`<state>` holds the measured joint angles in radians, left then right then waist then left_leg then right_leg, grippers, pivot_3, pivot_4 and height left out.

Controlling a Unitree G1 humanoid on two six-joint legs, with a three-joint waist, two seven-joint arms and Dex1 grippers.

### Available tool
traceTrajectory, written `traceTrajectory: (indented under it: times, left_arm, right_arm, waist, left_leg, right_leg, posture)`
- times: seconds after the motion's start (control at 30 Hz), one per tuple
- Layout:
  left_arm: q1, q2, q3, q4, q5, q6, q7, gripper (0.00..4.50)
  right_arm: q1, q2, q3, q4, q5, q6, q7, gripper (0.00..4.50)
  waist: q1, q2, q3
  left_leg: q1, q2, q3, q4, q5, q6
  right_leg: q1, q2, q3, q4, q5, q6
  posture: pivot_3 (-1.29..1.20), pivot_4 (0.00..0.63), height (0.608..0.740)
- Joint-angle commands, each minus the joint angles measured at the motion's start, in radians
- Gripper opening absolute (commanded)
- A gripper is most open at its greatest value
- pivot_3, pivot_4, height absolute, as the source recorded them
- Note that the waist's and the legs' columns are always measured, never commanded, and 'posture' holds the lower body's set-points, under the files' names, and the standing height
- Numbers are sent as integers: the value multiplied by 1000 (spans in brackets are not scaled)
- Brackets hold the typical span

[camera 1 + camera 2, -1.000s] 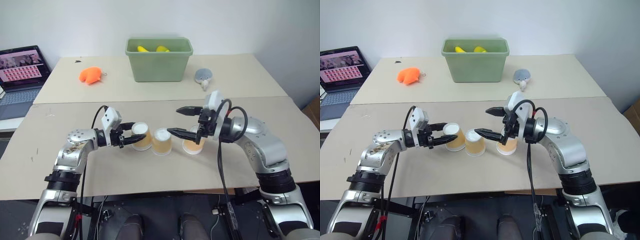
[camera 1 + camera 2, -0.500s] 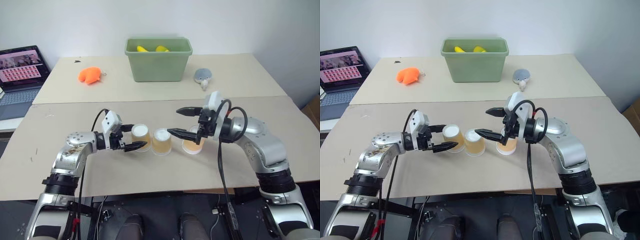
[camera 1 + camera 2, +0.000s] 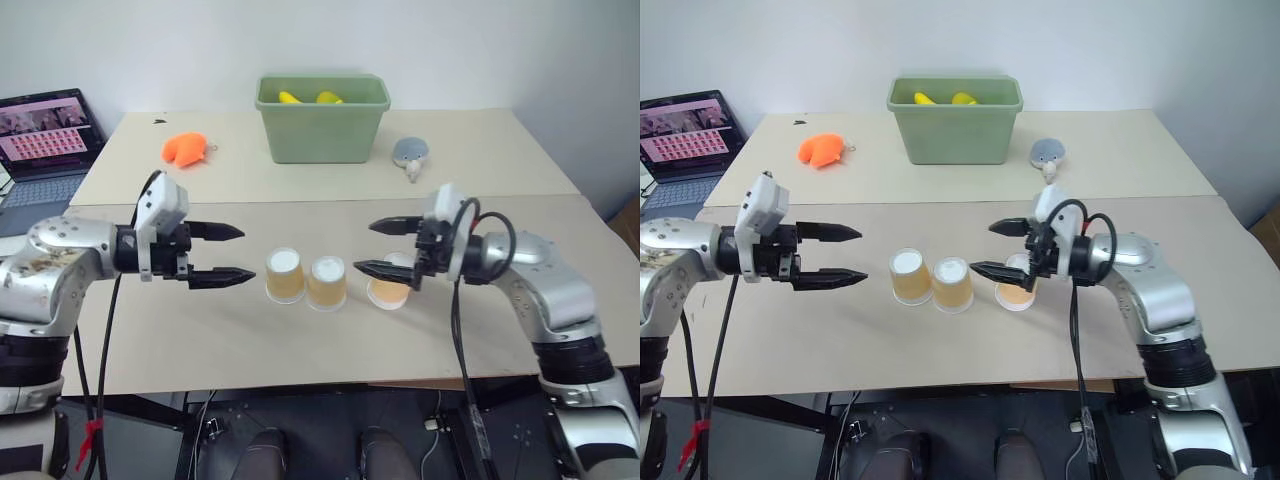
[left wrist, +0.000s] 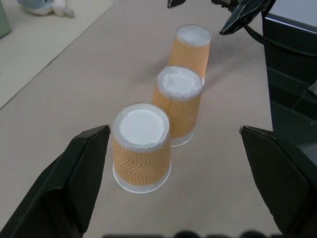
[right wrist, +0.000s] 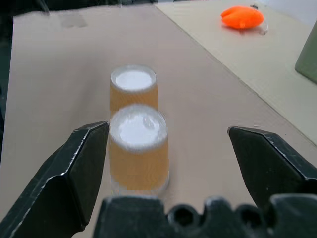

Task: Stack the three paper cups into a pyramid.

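Three paper cups stand upside down in a row on the near table: the left cup (image 3: pixel 285 274), the middle cup (image 3: pixel 326 282) touching it, and the right cup (image 3: pixel 390 291) a little apart. My left gripper (image 3: pixel 245 253) hovers open, well left of the row and above the table, pointing at the cups with nothing between its fingers. My right gripper (image 3: pixel 365 247) is open too, its lower finger in front of the right cup and holding nothing. The left wrist view looks along the row from the left cup (image 4: pixel 141 146).
A green bin (image 3: pixel 322 128) with yellow things inside stands at the back of the far table. An orange toy (image 3: pixel 183 150) lies to its left and a grey plush (image 3: pixel 408 152) to its right. A laptop (image 3: pixel 45 135) sits at the far left.
My left gripper opened, let go of the left cup and drew back to the left and upward. My right gripper shifted a little to the right, still open. The cups stayed put.
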<state>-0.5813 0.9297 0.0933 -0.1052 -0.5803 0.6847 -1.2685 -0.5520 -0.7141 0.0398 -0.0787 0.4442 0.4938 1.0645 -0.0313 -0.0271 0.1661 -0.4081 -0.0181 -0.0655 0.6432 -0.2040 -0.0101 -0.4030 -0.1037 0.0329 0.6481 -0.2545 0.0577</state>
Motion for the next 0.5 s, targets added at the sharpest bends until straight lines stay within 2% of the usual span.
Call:
traceTrajectory:
  times: [0.03,0.23,0.5]
  left_arm:
    - [-12,8,7,-37,-14,4,7,4483]
    - [-7,2,10,-69,-26,22,29,4483]
    - [-7,8,14,-96,-39,39,51,4483]
  right_arm:
    - [21,-58,-53,47,-6,-58,63,4500]
    - [59,-61,-43,129,-39,-109,81,4500]
    - [25,25,-1,198,-90,-150,53,4500]
  waist:
    - [-2,0,0]
    - [-14,0,0]
    - [-12,0,0]
  left_leg:
    - [0,0,0,0,0,0]
    - [0,1,0,0,0,0]
    - [0,1,1,0,0,0]
  right_leg:
    - [0,0,0,0,0,0]
    - [-1,1,1,1,0,0]
    - [-1,1,1,1,0,0]
  posture:
    - [0,150,735]
    - [0,150,735]
    - [0,150,735]
